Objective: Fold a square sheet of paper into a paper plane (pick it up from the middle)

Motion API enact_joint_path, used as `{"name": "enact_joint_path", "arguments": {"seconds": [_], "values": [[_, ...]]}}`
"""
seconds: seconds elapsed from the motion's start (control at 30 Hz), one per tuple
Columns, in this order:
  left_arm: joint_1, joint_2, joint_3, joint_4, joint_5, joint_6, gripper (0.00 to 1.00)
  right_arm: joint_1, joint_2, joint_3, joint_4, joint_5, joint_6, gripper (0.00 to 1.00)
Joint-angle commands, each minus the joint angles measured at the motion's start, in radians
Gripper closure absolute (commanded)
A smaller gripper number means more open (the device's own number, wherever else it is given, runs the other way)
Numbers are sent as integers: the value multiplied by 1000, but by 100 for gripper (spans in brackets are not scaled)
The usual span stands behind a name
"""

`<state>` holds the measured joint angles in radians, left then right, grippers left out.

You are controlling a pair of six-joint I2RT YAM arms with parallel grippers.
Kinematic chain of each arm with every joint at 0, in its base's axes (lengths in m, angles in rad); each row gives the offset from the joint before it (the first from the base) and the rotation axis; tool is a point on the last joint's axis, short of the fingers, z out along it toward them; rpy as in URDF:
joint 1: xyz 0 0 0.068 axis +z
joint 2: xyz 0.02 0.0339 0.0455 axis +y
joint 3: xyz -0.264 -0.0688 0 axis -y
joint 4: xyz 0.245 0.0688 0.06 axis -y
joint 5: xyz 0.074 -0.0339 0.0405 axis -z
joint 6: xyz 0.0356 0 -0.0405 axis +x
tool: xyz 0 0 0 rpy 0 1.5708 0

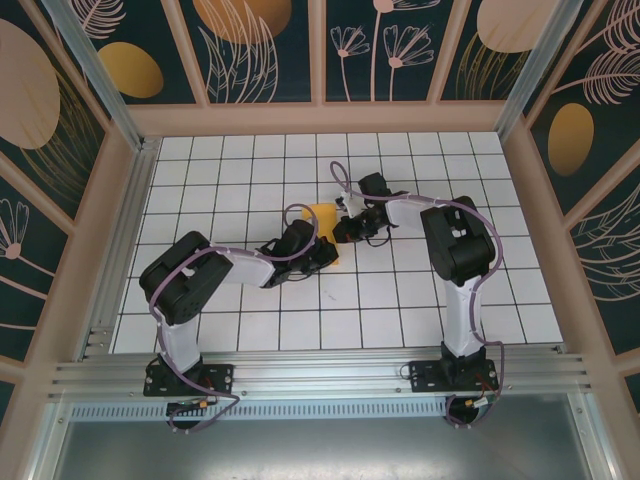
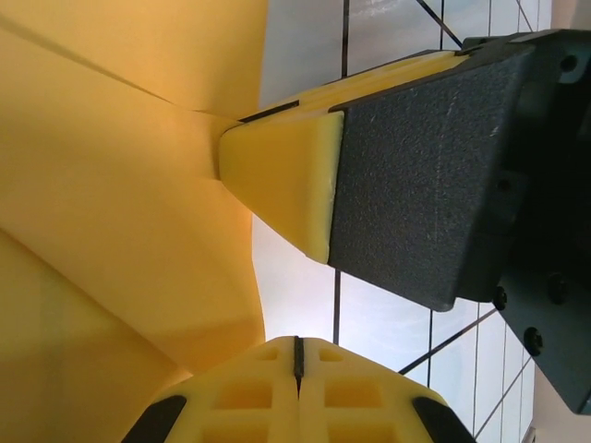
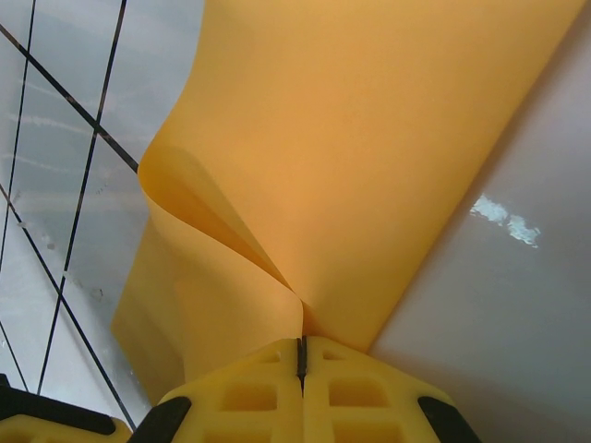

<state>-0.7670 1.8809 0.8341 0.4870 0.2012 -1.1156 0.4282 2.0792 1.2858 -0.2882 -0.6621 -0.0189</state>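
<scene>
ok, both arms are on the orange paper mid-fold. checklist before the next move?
1. Right gripper pinching the orange sheet: ok, the paper runs into the seam of its shut fingers.
2. Left gripper holding the sheet: cannot tell. Its fingers are shut and the paper reaches one tip, but none shows between them.
3. Sheet flat enough to crease: not ok, it bulges in a curl beside the right gripper.
4. Grippers apart from each other: cannot tell, they sit very close over the sheet.
5. Fold edges lined up: cannot tell, the grippers cover most of the sheet from above.
</scene>
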Motion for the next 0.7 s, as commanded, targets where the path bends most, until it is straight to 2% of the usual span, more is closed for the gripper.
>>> {"name": "enact_joint_path", "arguments": {"seconds": [0.0,0.27,0.67], "values": [[-9,-4,-1,10,17,11,95,13,2,7,-35,63,-1,100],[-21,61,33,-9,45,15,95,12,3,3,-37,65,-2,100],[-25,95,35,-75,-7,32,96,14,1,-2,-36,71,1,100]]}}
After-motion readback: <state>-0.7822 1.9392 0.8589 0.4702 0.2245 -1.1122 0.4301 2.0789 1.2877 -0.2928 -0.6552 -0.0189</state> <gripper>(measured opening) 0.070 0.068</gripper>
